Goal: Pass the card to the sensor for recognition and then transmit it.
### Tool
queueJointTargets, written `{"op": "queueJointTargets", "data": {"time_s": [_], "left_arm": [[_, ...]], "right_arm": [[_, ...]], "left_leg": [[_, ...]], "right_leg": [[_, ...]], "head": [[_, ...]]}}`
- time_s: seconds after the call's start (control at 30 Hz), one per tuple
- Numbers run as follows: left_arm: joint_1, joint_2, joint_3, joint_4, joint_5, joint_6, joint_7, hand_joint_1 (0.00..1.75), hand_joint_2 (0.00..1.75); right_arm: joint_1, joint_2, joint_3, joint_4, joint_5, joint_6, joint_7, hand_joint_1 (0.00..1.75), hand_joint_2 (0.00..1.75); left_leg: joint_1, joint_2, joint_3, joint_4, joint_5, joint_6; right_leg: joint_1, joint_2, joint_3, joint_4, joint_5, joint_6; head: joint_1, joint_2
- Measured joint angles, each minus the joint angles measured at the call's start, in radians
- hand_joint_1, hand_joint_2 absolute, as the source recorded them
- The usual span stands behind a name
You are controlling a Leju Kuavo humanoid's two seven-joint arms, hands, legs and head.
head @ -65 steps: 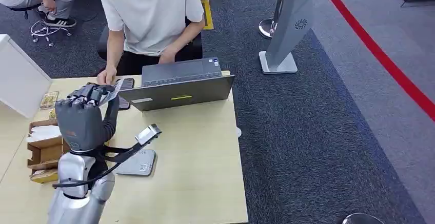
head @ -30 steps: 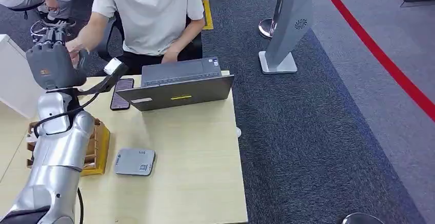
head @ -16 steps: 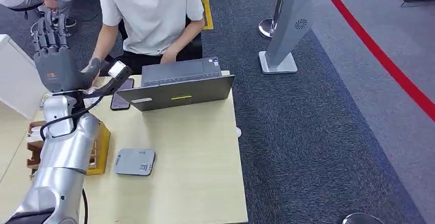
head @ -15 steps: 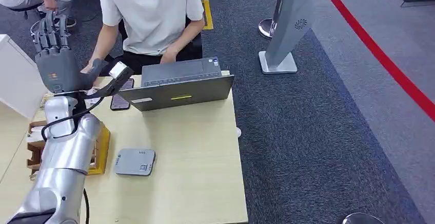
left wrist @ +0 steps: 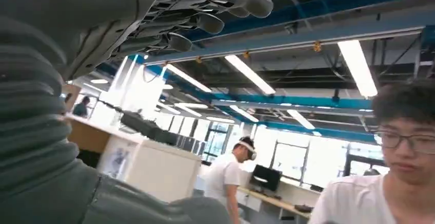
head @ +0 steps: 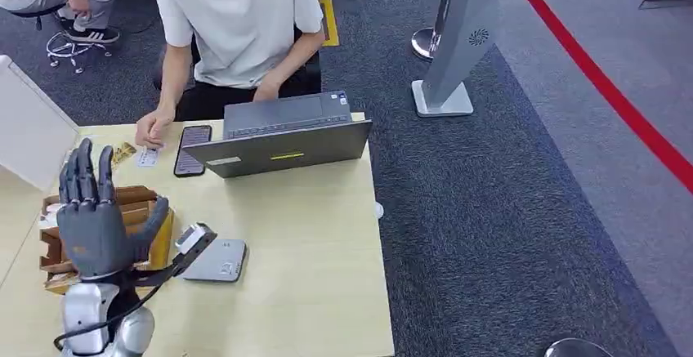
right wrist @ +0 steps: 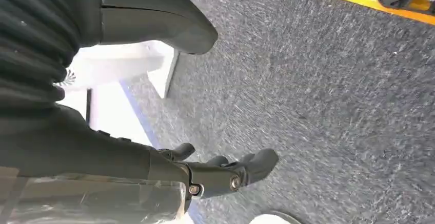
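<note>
The small white card lies flat on the pale wooden desk at its far edge, under a seated person's hand, well apart from the robot's grey left hand. That hand is raised with fingers spread wide, holding nothing, above a brown cardboard box. The flat grey square sensor sits just beside it. The right hand hangs over dark carpet, fingers loosely apart, holding nothing.

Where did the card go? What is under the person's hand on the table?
A small white card lies just below the person's hand on the table, fingertips at its edge; anything beneath the palm is covered.
</note>
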Motion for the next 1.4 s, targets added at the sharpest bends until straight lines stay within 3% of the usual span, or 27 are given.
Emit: {"op": "queueJointTargets", "data": {"time_s": [0.17,0.47,0.53,0.63,0.83,1.1,1.4], "left_arm": [[0.094,0.029,0.000,-0.073,-0.005,0.004,-0.032,0.00,1.75],[0.141,0.046,0.000,-0.112,-0.005,-0.007,-0.039,0.00,1.75],[0.150,0.051,0.001,-0.112,0.001,-0.059,-0.040,0.00,1.75],[0.153,0.073,0.001,-0.112,0.003,-0.204,-0.013,0.00,1.75],[0.136,0.114,0.003,-0.096,0.024,-0.387,0.042,0.00,1.75],[0.118,0.149,0.004,-0.068,0.036,-0.470,0.063,0.00,1.75],[0.119,0.165,0.004,-0.060,0.036,-0.474,0.063,0.00,1.75]], "right_arm": [[-0.002,0.002,-0.013,0.000,-0.002,-0.006,0.000,0.00,1.75],[-0.002,0.003,-0.025,0.000,-0.005,-0.006,-0.001,0.00,1.75],[-0.002,0.003,-0.029,0.000,-0.006,-0.006,-0.003,0.00,1.75],[-0.003,0.003,-0.036,0.000,-0.014,-0.006,-0.004,0.00,1.75],[-0.002,0.000,-0.049,0.000,-0.017,0.008,-0.024,0.00,1.75],[-0.001,-0.002,-0.053,0.000,-0.016,0.011,-0.024,0.00,1.75],[-0.001,-0.003,-0.054,0.000,-0.009,0.011,-0.024,0.00,1.75]], "left_leg": [[0.000,-0.002,0.000,0.000,0.000,0.000],[0.000,-0.002,0.001,0.000,0.000,0.000],[0.000,-0.002,0.001,0.000,0.000,0.000],[0.000,-0.002,0.001,0.000,0.000,0.000],[0.000,-0.002,0.001,0.000,0.000,0.000],[0.000,-0.002,0.001,0.000,0.000,0.000],[0.000,-0.002,0.001,0.000,0.000,0.000]], "right_leg": [[0.000,-0.003,0.002,0.000,0.000,0.001],[0.000,-0.003,0.003,0.000,0.000,0.000],[0.000,-0.003,0.003,0.000,0.000,0.000],[0.000,-0.003,0.002,0.000,0.000,0.000],[0.000,-0.003,0.002,0.000,0.000,0.000],[0.000,-0.003,0.003,0.000,0.000,0.000],[0.000,-0.003,0.002,0.000,0.000,0.000]], "head": [[0.000,0.000],[0.000,0.000],[0.000,0.000],[0.000,0.000],[0.000,0.000],[0.000,0.000],[0.000,0.000]]}}
